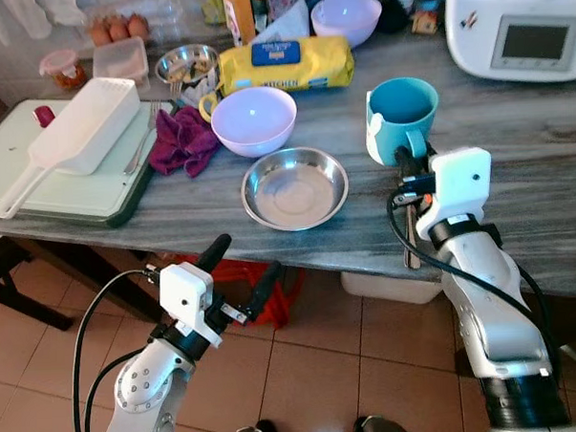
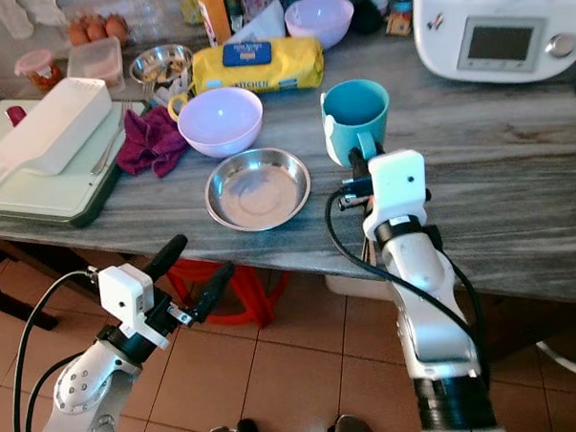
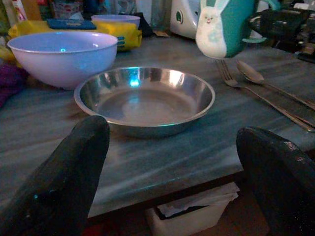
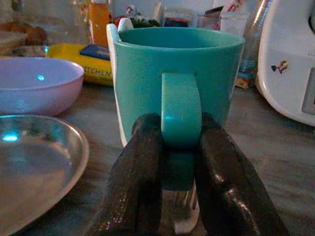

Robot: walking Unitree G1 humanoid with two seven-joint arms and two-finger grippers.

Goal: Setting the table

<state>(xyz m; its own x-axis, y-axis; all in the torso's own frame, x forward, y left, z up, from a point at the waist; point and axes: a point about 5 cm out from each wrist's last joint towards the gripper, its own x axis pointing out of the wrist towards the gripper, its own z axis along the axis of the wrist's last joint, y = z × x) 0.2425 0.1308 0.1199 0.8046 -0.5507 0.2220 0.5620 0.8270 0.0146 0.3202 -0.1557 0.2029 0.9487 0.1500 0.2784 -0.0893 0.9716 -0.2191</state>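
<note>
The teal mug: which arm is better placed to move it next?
The right. The right gripper is already shut on the handle of the teal mug. The left gripper hangs open, facing the steel dish.

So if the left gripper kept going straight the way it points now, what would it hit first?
Probably the steel dish: the open left gripper is aimed at the dish. Depth is unclear, so the table edge might come first.

mug [image 1: 401, 113] held above table [image 1: 515, 168], right of steel plate [image 1: 294, 186] | bowl [image 1: 253, 120] behind plate | fork and spoon [image 3: 256, 83] laid right of plate
</note>
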